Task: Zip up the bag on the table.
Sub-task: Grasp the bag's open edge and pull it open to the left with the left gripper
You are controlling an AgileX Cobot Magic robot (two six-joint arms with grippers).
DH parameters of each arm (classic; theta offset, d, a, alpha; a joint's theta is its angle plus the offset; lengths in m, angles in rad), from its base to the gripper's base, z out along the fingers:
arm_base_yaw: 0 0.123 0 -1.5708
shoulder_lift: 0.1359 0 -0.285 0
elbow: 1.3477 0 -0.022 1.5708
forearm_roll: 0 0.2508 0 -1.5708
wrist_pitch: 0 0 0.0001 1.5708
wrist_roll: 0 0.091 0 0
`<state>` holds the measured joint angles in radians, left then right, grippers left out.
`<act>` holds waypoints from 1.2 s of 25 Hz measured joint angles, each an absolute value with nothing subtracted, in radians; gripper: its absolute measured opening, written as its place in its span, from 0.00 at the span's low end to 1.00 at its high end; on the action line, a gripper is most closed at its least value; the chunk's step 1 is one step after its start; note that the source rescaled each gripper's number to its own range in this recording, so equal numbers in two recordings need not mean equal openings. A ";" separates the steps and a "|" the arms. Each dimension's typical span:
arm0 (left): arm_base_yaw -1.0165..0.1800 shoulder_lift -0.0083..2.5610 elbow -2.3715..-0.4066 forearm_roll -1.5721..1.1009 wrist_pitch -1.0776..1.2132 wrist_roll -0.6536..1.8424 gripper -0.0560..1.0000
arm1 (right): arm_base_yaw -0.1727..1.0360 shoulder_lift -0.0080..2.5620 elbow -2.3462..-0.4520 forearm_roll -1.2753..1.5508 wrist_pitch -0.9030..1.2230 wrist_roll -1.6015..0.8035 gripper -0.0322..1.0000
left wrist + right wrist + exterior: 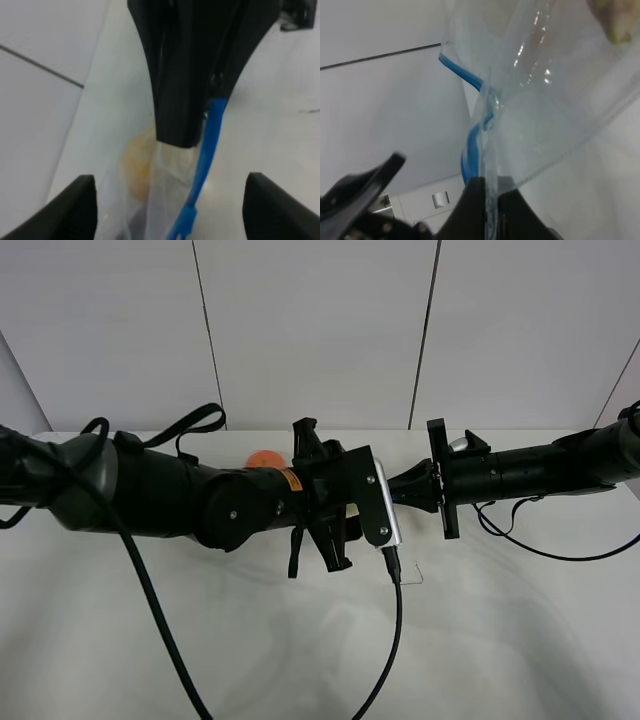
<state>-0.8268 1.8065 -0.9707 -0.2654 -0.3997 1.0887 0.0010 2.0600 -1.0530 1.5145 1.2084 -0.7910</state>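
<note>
Clear bag [560, 100], blue zipper strip [209, 140], orange fruit [262, 458], plain white table [520, 640]

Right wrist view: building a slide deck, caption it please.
Black jaws shut on the edge of a clear, crinkly plastic zip bag, its blue zipper strip curving away.
</note>
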 joint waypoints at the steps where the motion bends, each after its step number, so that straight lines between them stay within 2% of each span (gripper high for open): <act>1: -0.827 1.811 -0.960 -0.269 -0.422 1.089 0.85 | 0.001 2.060 -1.053 1.514 1.208 -0.790 0.03; 6: -0.828 1.812 -0.910 -0.278 -0.486 1.089 0.73 | 0.001 2.060 -1.053 1.519 1.208 -0.785 0.03; 15: -0.838 1.834 -0.898 -0.280 -0.612 1.089 0.70 | 0.001 2.060 -1.053 1.523 1.208 -0.784 0.03; 20: -0.838 1.860 -0.897 -0.281 -0.627 1.089 0.61 | 0.001 2.060 -1.053 1.525 1.208 -0.784 0.03; 26: -0.838 1.860 -0.897 -0.281 -0.641 1.089 0.56 | 0.001 2.060 -1.053 1.528 1.208 -0.783 0.03; 30: -0.838 1.860 -0.897 -0.281 -0.641 1.090 0.39 | 0.001 2.060 -1.053 1.530 1.208 -0.783 0.03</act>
